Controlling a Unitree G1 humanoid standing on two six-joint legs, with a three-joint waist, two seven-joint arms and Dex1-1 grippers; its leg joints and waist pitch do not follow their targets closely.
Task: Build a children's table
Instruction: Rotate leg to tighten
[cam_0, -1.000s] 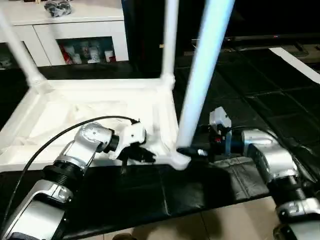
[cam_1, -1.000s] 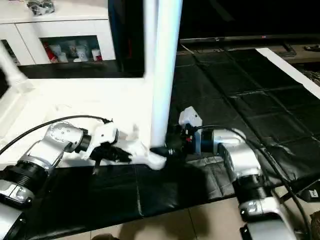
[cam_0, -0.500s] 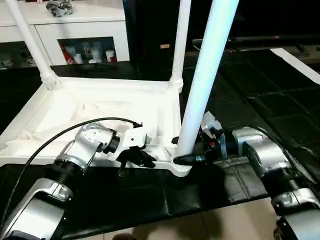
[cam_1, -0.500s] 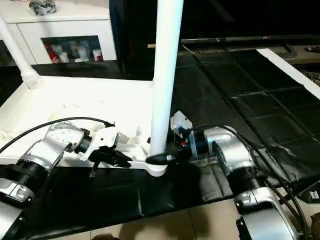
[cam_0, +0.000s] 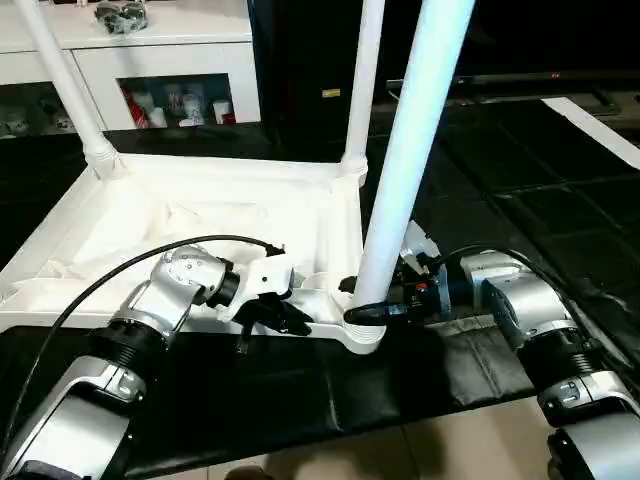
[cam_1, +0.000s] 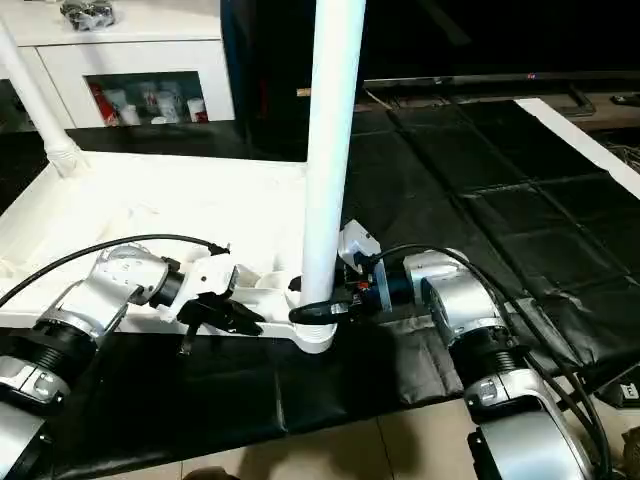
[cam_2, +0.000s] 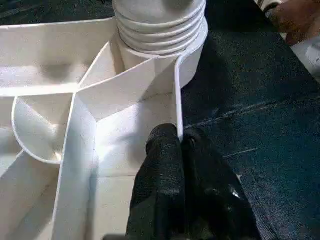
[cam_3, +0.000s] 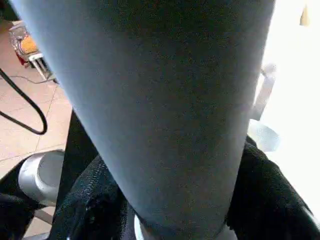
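You're in the leg-fitting step: the children's table (cam_0: 200, 225) lies upside down on the black mat (cam_0: 300, 390), and the near-corner leg (cam_0: 405, 170) stands upright in its corner socket (cam_0: 362, 330). Your right gripper (cam_1: 318, 312) has its fingers wrapped around the base of that leg, just above the socket, and they look clamped on it. Your left gripper (cam_2: 181, 150) has its fingers pinched together on the thin rim of the frame beside the same socket (that is your brace).

Next, I'd judge, the leg needs driving home: turn or press it down while the left side keeps the frame from sliding, and keep the leg plumb so it does not bind.

Two more legs (cam_0: 362, 90) already stand in the far corners. Behind is a white cabinet (cam_0: 150, 60) with glass-fronted shelves, well apart. The black cable (cam_0: 150, 255) loops over your left forearm, close to the frame; mind that it does not snag.
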